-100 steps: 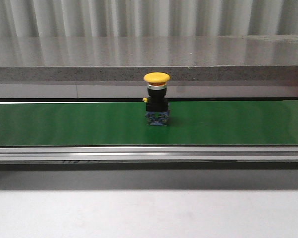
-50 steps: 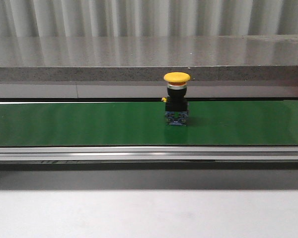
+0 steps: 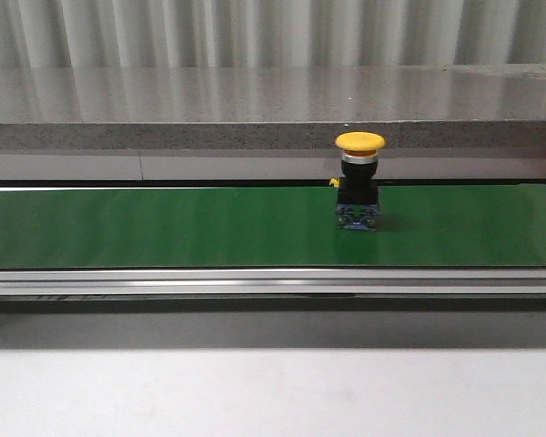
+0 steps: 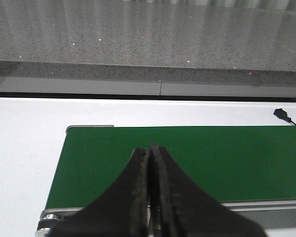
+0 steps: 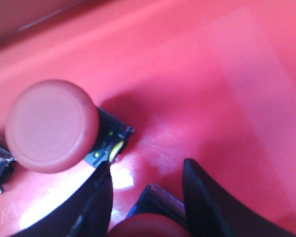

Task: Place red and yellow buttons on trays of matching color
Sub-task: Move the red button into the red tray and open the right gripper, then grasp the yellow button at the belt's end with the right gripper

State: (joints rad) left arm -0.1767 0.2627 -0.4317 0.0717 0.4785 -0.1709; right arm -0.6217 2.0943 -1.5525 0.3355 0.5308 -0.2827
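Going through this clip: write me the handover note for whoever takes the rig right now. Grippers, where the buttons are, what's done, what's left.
Left gripper: shut, empty, hovering over one end of the green belt.
Right gripper: over the red tray, holding a red button.
Done: a red button stands on the red tray; a second red cap shows between the fingers.
Left: the yellow button stands upright on the belt, right of centre in the front view, untouched. No yellow tray in view.

One yellow button (image 3: 358,182) on the belt (image 3: 164,228) — two red buttons (image 5: 52,126) on the red tray (image 5: 212,74).
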